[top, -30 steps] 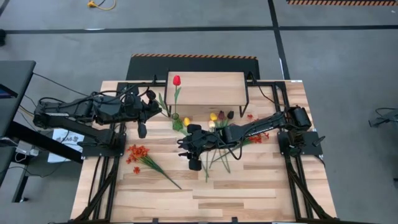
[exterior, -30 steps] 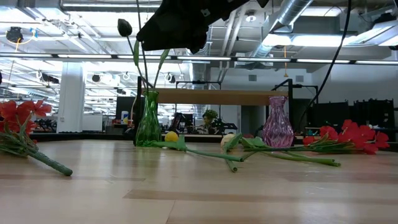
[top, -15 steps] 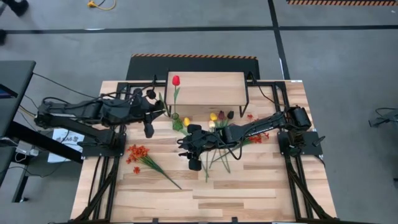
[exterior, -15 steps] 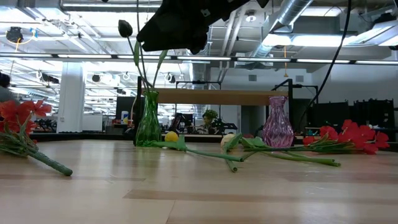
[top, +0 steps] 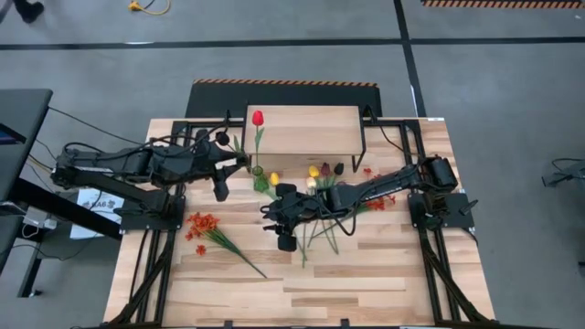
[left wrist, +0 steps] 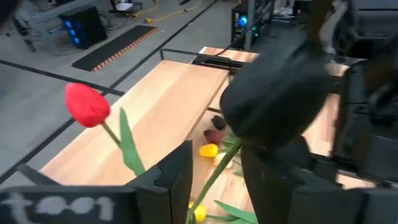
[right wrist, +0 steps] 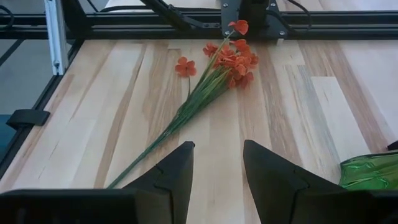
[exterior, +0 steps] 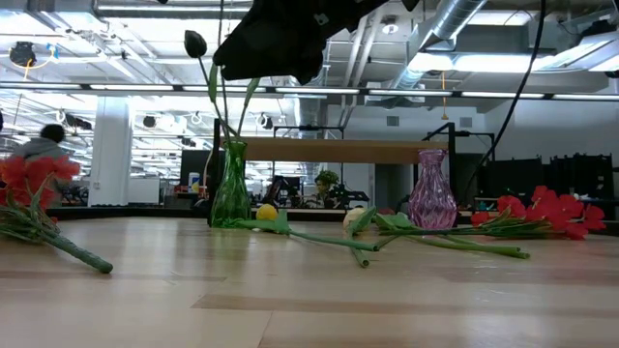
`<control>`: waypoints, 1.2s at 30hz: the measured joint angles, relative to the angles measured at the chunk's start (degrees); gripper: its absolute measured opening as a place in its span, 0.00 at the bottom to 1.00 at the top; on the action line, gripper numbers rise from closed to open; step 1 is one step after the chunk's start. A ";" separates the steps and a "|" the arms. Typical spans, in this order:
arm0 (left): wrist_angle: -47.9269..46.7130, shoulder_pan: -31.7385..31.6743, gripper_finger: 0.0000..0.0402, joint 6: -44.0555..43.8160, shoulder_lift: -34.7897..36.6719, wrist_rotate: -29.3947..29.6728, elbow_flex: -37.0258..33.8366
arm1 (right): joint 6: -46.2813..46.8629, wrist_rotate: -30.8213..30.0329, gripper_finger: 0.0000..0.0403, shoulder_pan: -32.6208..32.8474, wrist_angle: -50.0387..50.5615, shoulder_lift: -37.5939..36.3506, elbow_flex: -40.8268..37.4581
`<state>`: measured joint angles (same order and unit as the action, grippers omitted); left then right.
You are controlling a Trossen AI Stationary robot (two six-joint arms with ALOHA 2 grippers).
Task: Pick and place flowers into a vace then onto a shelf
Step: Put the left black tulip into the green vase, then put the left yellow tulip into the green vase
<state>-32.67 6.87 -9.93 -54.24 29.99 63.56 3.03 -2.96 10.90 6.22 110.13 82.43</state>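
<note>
My left gripper [left wrist: 214,180] stands part open around the black tulip's [left wrist: 87,104] stem, no longer pinching it — the stem runs up between my fingers [left wrist: 174,180] from the green vase [exterior: 231,197] just below me. The shelf [top: 302,130] lies just beyond. If I back off crooked, a finger could drag the stem and tip the vase. My right gripper [right wrist: 214,171] hangs part open, holding nothing, over bare table near the orange spray [right wrist: 229,53]; the loose tulips [top: 322,172] lie behind it.

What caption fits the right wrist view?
Open right gripper hovering over the wooden table, facing a spray of red-orange blossoms lying flat.
</note>
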 joint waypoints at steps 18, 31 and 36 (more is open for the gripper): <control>-1.48 0.10 0.36 1.56 0.00 4.54 0.01 | 0.00 0.00 0.33 0.00 0.24 0.00 0.00; -3.79 7.99 0.36 -3.32 3.80 -7.76 0.08 | 4.49 -0.04 0.32 0.55 7.70 0.00 -0.02; -3.98 14.54 0.36 -4.54 3.40 -1.88 -0.12 | 8.13 -0.20 0.32 1.44 11.27 -0.02 -0.02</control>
<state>-36.64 21.42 -14.47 -50.84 28.11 63.44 11.16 -3.16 12.33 17.48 110.11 82.41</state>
